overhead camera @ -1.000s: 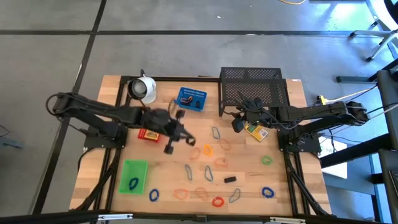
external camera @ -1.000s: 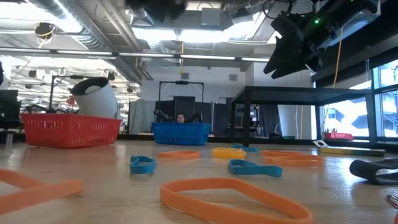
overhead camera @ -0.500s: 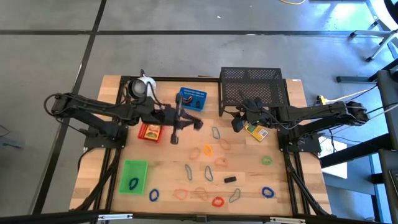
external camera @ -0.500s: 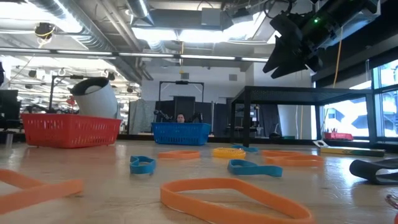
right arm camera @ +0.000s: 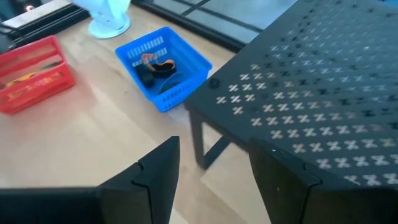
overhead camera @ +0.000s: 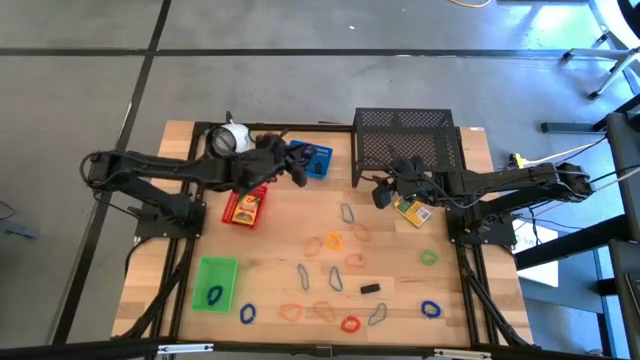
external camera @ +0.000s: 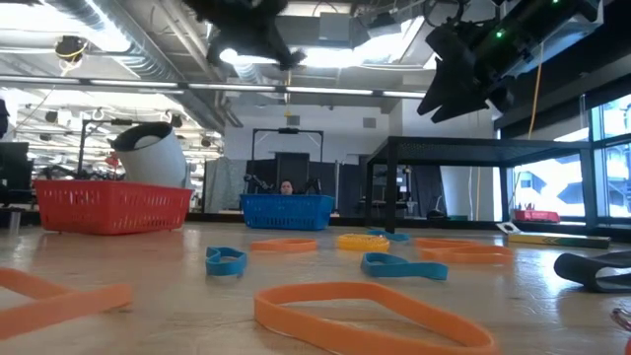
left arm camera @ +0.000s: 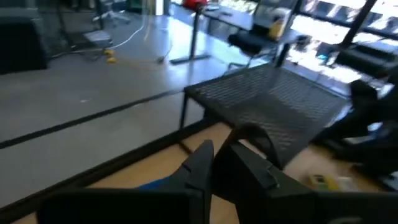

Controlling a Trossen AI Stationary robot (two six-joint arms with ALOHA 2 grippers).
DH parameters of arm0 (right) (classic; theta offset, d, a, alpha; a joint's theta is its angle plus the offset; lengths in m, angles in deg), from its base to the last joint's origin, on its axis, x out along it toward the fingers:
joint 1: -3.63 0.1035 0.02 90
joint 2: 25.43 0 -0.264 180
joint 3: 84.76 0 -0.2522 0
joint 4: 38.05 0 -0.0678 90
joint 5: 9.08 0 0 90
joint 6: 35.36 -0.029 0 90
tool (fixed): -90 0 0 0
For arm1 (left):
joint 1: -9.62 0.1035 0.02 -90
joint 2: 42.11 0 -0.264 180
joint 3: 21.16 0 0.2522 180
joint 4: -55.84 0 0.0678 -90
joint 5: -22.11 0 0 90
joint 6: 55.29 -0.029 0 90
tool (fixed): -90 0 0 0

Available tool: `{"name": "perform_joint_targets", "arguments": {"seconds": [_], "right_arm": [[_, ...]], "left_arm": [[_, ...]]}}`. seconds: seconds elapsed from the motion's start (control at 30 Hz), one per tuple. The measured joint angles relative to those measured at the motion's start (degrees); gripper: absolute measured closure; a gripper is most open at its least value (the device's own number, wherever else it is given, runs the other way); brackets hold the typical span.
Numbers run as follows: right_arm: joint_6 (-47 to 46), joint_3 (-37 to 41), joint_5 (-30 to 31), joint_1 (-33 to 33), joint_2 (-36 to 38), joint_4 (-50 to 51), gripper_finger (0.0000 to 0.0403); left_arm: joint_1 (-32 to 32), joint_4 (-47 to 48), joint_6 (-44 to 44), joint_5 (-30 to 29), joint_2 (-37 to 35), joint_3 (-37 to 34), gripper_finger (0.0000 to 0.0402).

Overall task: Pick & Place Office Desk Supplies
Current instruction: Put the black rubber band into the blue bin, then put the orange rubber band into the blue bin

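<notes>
High view: left gripper (overhead camera: 297,170) over small blue plastic tray (overhead camera: 312,160), fingers blurred, opening and load unclear. Right gripper (overhead camera: 383,196) part-open, empty, beside small yellow box (overhead camera: 412,211).

Low view: coloured band loops (external camera: 373,315) litter wooden table (external camera: 177,296).

Right wrist view: blue tray holds 2 items.

Risk: release off-centre, item misses tray.

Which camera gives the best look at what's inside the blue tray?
The right wrist view: the blue tray is seen from above at close range, an orange and dark item lying inside. The high view has it partly covered by the left gripper. The low view shows only its side wall.
</notes>
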Motion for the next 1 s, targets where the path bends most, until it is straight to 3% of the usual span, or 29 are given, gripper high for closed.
{"name": "perform_joint_targets", "arguments": {"seconds": [0.17, 0.5, 0.83, 1.0], "right_arm": [[1.5, -0.01, 2.78, -0.07, 0.0, -0.08, 0.0208], [2.6, 0.01, 2.84, -1.42, 0.0, -0.2, 0.0208], [3.02, -0.01, 2.66, -2.9, 0.0, -0.2, 0.0208], [3.02, 0.0, 2.42, -3.61, 0.0, -0.2, 0.0208]], "left_arm": [[3.5, 1.6, -2.05, 1.08, 6.39, -0.01, 0.0346], [8.74, 1.43, -2.82, 3.07, 19.03, -0.03, 0.0356], [9.71, 0.54, -3.13, 5.81, 19.37, -0.03, 0.0371], [9.32, -0.21, -3.21, 13.0, 19.37, -0.03, 0.0362]]}}
